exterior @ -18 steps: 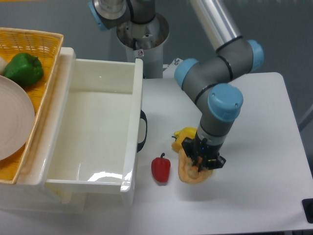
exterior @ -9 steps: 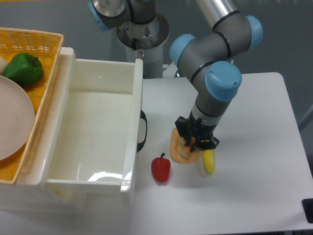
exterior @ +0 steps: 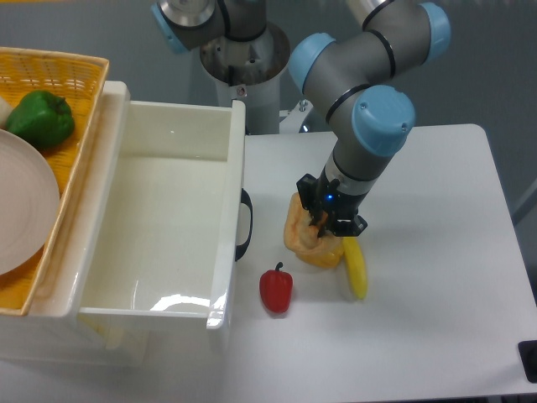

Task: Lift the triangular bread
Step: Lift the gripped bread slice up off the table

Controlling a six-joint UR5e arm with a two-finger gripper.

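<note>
Right now the triangular bread (exterior: 304, 243) hangs tilted from the tool above the tabletop (exterior: 436, 319), glossy orange-tan, its top right part under the tool (exterior: 325, 225). Tool is clamped on the triangular bread, dark fingers pinching its upper edge. The pastry's lower edge hangs clear of the tabletop; a faint shadow lies under it. Arm comes down from the top of the scene, grey links with blue joint caps, wrist pointing straight down over the bread.

Just right of the bread lies a yellow banana (exterior: 357, 268), long axis running near to far, its far end hidden under the tool. It doesn't touch the bread. Near-left of the bread stands a small red pepper (exterior: 276, 289) with a dark stem, apart from the bread.

Left of these is a big white bin (exterior: 231, 210) with a black handle on its right wall, inside glossy. Further left, a yellow wicker basket (exterior: 80, 71) holds a green pepper (exterior: 40, 118) and a white plate (exterior: 25, 210), cut off by the left edge. Arm base (exterior: 245, 63) stands at the far side behind the bin.
</note>
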